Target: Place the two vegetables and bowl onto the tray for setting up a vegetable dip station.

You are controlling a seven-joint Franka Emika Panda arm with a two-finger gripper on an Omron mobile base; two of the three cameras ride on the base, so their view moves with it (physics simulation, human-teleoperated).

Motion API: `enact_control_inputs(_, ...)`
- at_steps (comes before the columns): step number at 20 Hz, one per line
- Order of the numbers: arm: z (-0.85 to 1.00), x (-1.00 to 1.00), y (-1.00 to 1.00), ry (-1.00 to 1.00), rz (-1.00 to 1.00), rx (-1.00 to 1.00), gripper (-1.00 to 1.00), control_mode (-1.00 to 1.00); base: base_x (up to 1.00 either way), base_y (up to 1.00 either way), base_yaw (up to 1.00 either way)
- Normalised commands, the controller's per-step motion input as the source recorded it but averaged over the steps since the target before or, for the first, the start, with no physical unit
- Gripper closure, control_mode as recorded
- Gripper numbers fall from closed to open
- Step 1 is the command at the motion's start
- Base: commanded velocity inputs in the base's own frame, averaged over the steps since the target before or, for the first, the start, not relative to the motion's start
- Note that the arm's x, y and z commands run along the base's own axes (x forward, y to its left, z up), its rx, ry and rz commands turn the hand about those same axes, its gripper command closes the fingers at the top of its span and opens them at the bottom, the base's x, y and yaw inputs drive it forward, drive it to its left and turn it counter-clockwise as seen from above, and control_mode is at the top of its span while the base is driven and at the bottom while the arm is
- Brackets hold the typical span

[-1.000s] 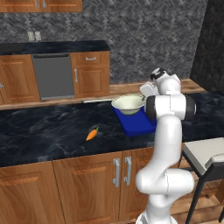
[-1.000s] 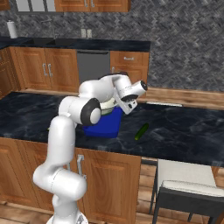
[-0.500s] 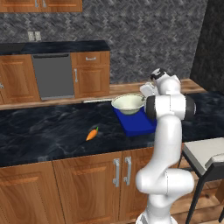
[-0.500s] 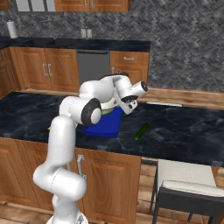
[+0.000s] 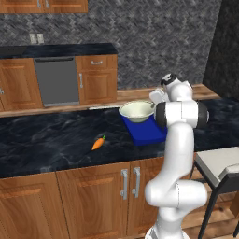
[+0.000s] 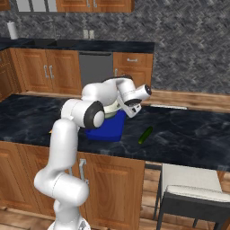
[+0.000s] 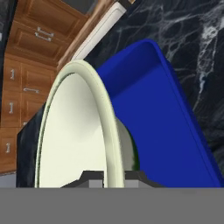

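One bowl (image 5: pixel 137 111), one tray (image 5: pixel 145 131), one carrot (image 5: pixel 98 143) and one green vegetable (image 6: pixel 145 134) are on the desk (image 5: pixel 42 140). The jaws are closed tight on the bowl's rim, one tip inside and one outside, as the hand view shows. The bowl sits over the tray's far end, near the desk's back edge. The carrot lies well apart toward the front edge on one side of the tray; the green vegetable lies near the tray's other side. A chair (image 6: pixel 193 193) stands before the desk.
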Motion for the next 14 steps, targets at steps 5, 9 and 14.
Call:
enact_control_inputs(5, -0.05, 0.00, 0.00, 0.00, 0.00, 0.00, 1.00, -1.00, 0.00, 0.00, 0.00)
enact_control_inputs(9, -0.05, 0.00, 0.00, 0.00, 0.00, 0.00, 1.00, -1.00, 0.00, 0.00, 0.00)
enact_control_inputs(14, -0.03, 0.01, 0.00, 0.00, 0.00, 0.00, 1.00, -1.00, 0.00, 0.00, 0.00)
